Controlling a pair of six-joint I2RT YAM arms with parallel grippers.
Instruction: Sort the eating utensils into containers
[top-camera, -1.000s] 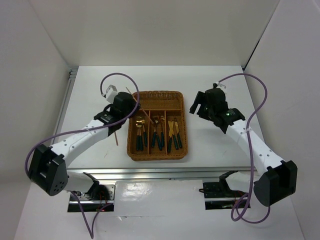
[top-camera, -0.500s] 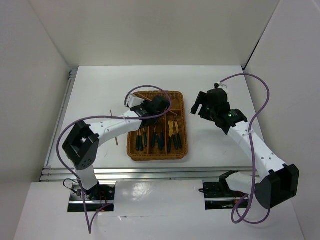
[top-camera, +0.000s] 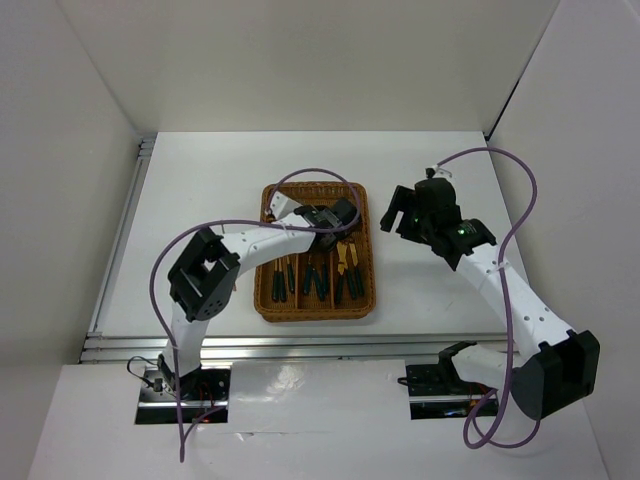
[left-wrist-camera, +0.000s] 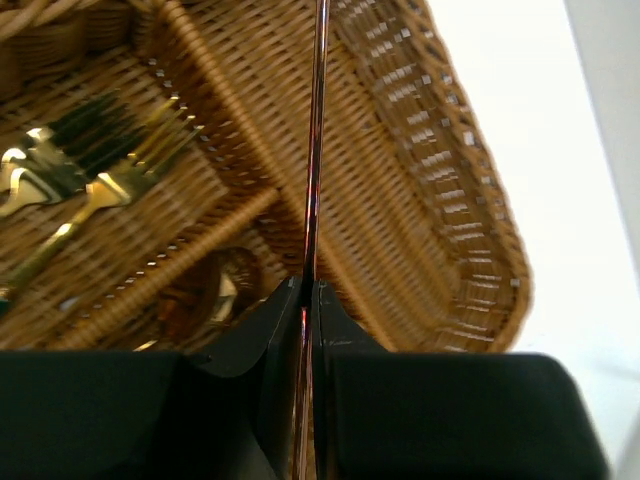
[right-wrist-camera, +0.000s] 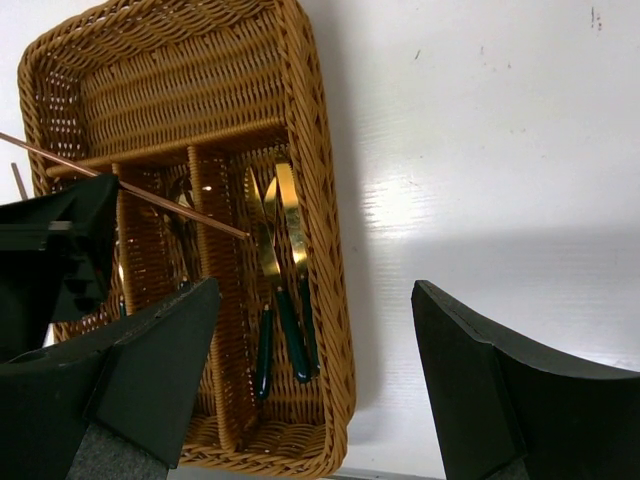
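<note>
While the left fingers (left-wrist-camera: 270, 335) are pressed together on 1 copper chopstick (left-wrist-camera: 316, 150), that stick shoots straight out from between their tips to the top edge of the left wrist view. It hangs over the wicker tray (left-wrist-camera: 470, 230), and I judge it is not resting in any slot.

Just left of the stick, gold forks (left-wrist-camera: 100, 170) lie in 1 of the long slots. To its right the weave looks bare.

Over to the right wrist view: the right fingers (right-wrist-camera: 150, 380) are spread wide with nothing between them, hovering above the bare tabletop (right-wrist-camera: 480, 150) beside the tray's right wall. From here the chopstick slants across the dividers from the left edge of the frame. Its free tip ends near the heads of the knives (right-wrist-camera: 280, 270) in the rightmost long slot.

How far along? Well on, by my reckoning. The 3 long slots hold green-handled cutlery, while the crosswise slot (right-wrist-camera: 180, 90) at the top of the frame looks empty. This chopstick is not yet put down. A short copper sliver shows at the far left of that view, possibly a 2nd chopstick, too little of it to say. In the top view I spot a 2nd chopstick left of the tray, though the left arm hides part of the tabletop.
</note>
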